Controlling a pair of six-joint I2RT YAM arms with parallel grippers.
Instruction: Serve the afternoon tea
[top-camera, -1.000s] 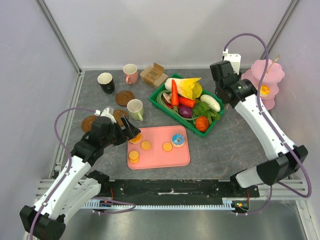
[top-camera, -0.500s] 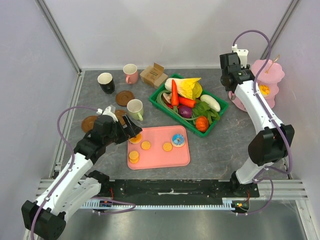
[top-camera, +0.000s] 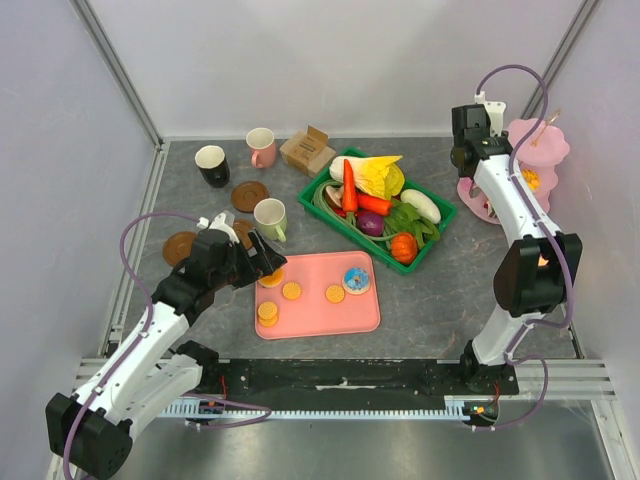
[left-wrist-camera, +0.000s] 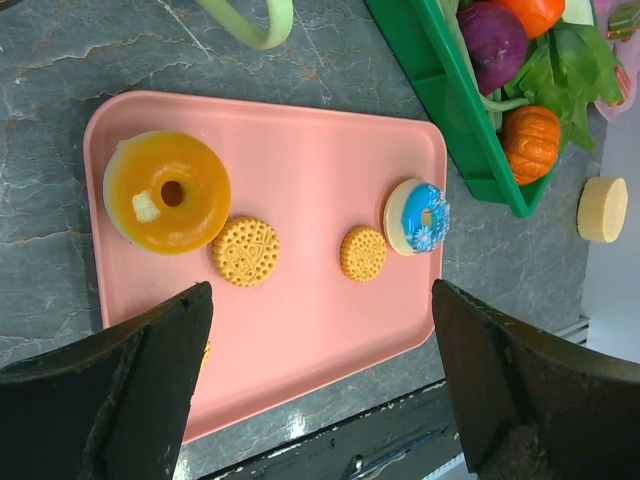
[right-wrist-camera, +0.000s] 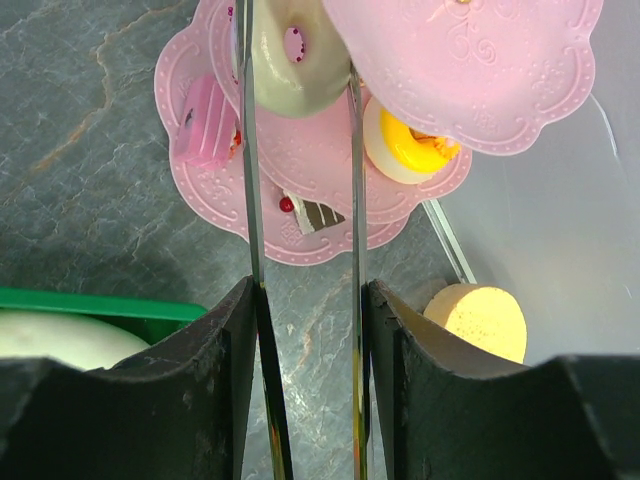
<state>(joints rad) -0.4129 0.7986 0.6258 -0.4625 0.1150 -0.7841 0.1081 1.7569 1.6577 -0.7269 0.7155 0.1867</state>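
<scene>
Left gripper (left-wrist-camera: 320, 292) splayed wide, holding nothing, hovers over the pink tray (left-wrist-camera: 310, 150)'s left half. Orange donut (left-wrist-camera: 195, 205) sits in the tray's far-left corner, two biscuits (left-wrist-camera: 245, 251) mid-tray and blue donut (left-wrist-camera: 418, 215) near the right edge. Far right of and behind the tray, right gripper (right-wrist-camera: 298, 40) clamps a cream-iced donut (right-wrist-camera: 290, 75) at the pink tiered stand (right-wrist-camera: 520, 90). Step looks like plating that donut. Next: line up over a free tier spot, lower, let go.

place: robot lab test cell | signs: two arms (top-camera: 145, 338) bolted to a black rail (top-camera: 340, 374) at the edge of a grey surface (top-camera: 430, 300); aluminium frame posts (top-camera: 116, 70); blank pale panels (top-camera: 330, 60); loose purple cables (top-camera: 123, 245); toy sweets (top-camera: 355, 280) as props
</scene>
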